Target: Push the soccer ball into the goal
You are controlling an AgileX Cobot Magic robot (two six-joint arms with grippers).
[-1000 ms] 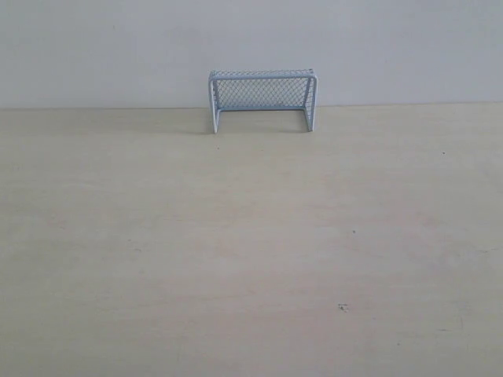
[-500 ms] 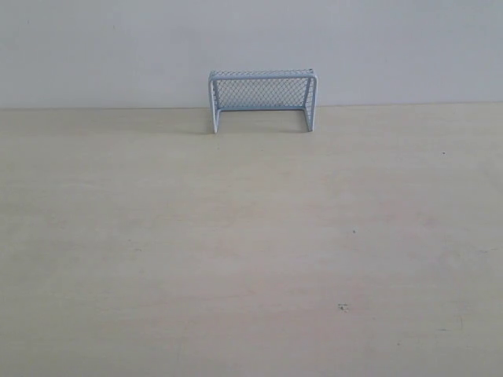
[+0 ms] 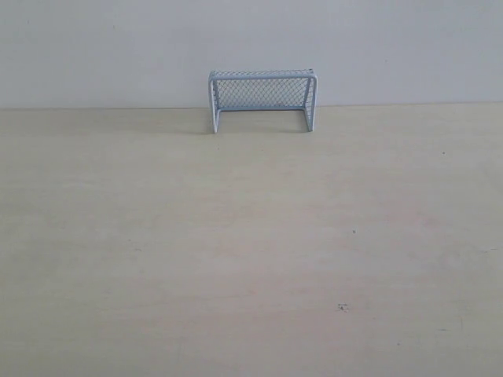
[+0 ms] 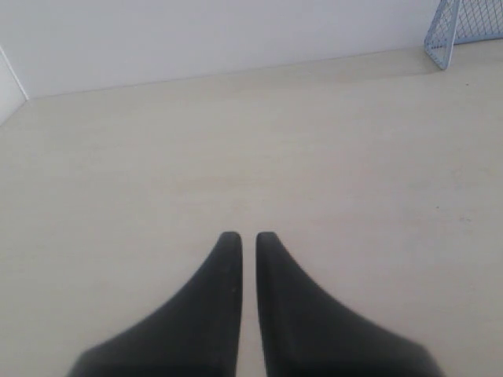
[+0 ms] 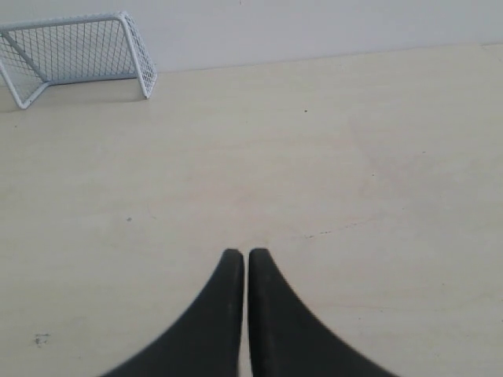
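The pale blue-white goal [image 3: 262, 99] with fine mesh stands upright at the far edge of the table against the wall. It also shows in the left wrist view as a corner of the goal [image 4: 464, 30] and cut off by the left edge in the right wrist view, goal [image 5: 77, 56]. The soccer ball is not in any view. My left gripper [image 4: 243, 237] is shut with a thin slit between its black fingers and nothing in it. My right gripper [image 5: 242, 254] is shut too, empty, over bare table. Neither gripper shows in the exterior view.
The light wooden table [image 3: 251, 251] carries small dark specks [image 3: 343, 306]. A white wall [image 3: 251, 39] rises right behind the goal. In the left wrist view a side wall corner [image 4: 9, 82] meets the table's far end.
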